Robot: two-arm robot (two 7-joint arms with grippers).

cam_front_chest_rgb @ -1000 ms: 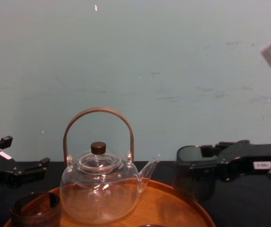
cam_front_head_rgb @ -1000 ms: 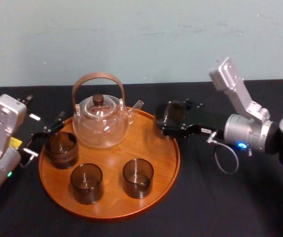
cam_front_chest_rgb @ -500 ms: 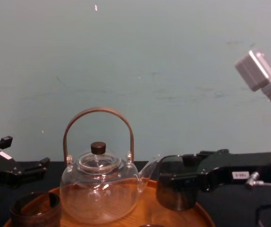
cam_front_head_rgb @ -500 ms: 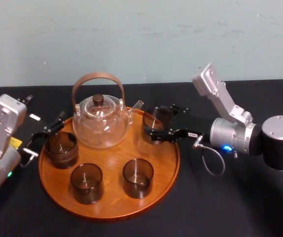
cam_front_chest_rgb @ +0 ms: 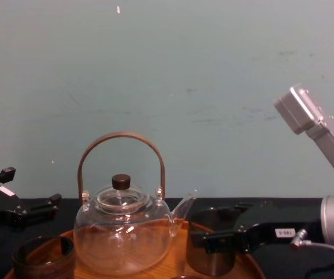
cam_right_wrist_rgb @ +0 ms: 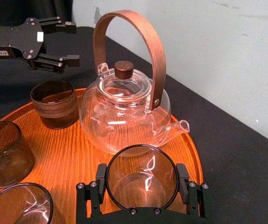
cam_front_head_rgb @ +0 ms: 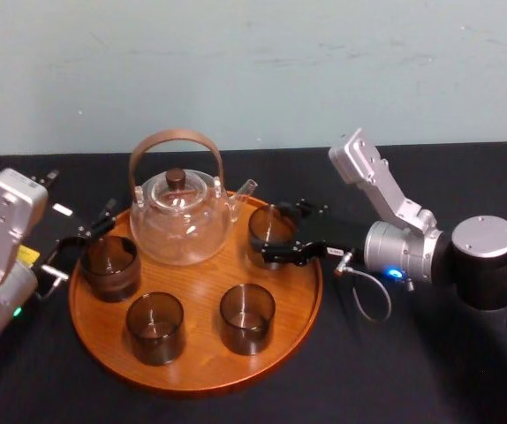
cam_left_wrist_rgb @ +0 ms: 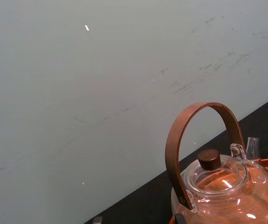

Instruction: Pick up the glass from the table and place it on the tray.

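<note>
Head view: right claw (cam_front_head_rgb: 270, 237) clamps empty glass (cam_front_head_rgb: 261, 227) over tray (cam_front_head_rgb: 197, 296), beside teapot (cam_front_head_rgb: 181, 226)

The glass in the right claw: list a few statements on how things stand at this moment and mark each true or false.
1. The right claw is shut on the glass. True.
2. The glass is out over the table, clear of the tray. False: it is over the tray, beside the teapot spout.
3. Three other glasses stand on the tray. True.
4. The left claw holds a glass. False: it is open and empty, by the tray's left edge.
</note>
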